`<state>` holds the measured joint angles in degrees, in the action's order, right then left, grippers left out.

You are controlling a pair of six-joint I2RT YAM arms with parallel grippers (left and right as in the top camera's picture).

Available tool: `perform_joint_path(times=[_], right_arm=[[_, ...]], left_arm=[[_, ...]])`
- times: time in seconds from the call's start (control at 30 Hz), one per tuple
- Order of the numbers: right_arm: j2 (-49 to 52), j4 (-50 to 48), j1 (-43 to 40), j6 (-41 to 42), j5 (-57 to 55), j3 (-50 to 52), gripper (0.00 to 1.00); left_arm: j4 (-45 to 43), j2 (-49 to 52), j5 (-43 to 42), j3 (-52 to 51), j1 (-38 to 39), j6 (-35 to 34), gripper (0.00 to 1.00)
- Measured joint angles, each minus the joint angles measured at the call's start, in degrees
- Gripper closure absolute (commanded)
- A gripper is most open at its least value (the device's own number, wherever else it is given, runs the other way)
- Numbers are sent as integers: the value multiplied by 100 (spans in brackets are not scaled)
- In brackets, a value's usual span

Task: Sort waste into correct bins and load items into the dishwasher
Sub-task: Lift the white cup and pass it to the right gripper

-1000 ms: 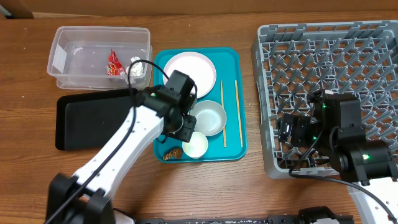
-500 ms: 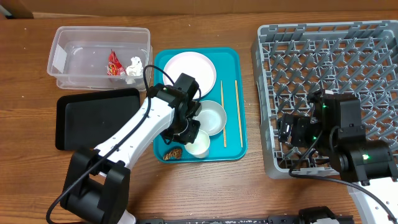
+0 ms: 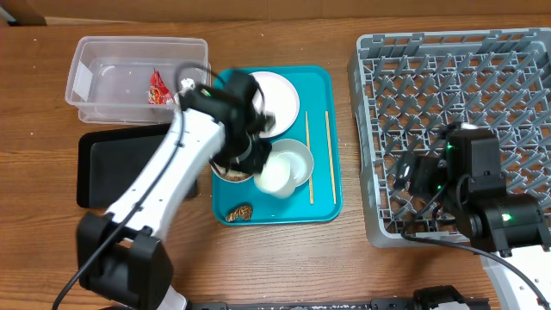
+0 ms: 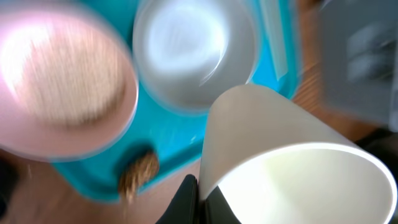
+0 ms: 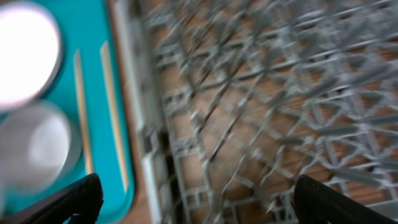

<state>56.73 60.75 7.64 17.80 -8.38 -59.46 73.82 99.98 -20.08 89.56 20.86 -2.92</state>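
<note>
My left gripper (image 3: 258,168) is shut on the rim of the small white cup (image 3: 275,177), held tilted above the teal tray, over the near edge of the grey bowl (image 3: 295,157). In the left wrist view the cup (image 4: 292,155) fills the lower right, with one finger (image 4: 186,199) outside its wall. The white plate (image 3: 269,90) lies at the tray's back, and two chopsticks (image 3: 308,155) lie along its right side. A brown scrap (image 3: 240,212) lies at the tray's front. My right gripper (image 3: 411,176) is open and empty above the dish rack (image 3: 482,77).
The teal tray (image 3: 331,207) sits mid-table. The clear tub (image 3: 103,65) at the back left holds a red wrapper (image 3: 158,86). The black tray (image 3: 120,164) lies in front of it, partly under my left arm. The tissue is hidden.
My left gripper has lifted the white cup off the tray's front and carried it back and up beside the grey bowl. The right arm has barely shifted.
</note>
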Motion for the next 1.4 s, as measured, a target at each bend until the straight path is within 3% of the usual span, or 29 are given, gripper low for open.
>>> perform_joint_path(times=[0.2, 0.43, 0.5, 0.7, 0.97, 1.4], right_arm=[[70, -1427, 0, 354, 216, -33, 0], [752, -2608, 2, -667, 3414, -57, 0], [896, -2699, 2, -1054, 4277, -57, 0], [988, -2876, 2, -1657, 5425, -57, 0], [999, -3731, 2, -1891, 5700, -57, 0], [1585, -4413, 4, -1937, 5807, -55, 0]], left_arm=[[-1609, 4, -1515, 372, -520, 28, 96], [-3620, 297, -3967, 391, -595, -638, 96], [-3882, 435, -4581, 393, -597, -745, 96], [-4068, 981, -6107, 393, -597, -905, 96], [-4070, 1207, -6752, 393, -597, -1069, 96], [-4076, 1207, -6867, 393, -597, -1375, 96]])
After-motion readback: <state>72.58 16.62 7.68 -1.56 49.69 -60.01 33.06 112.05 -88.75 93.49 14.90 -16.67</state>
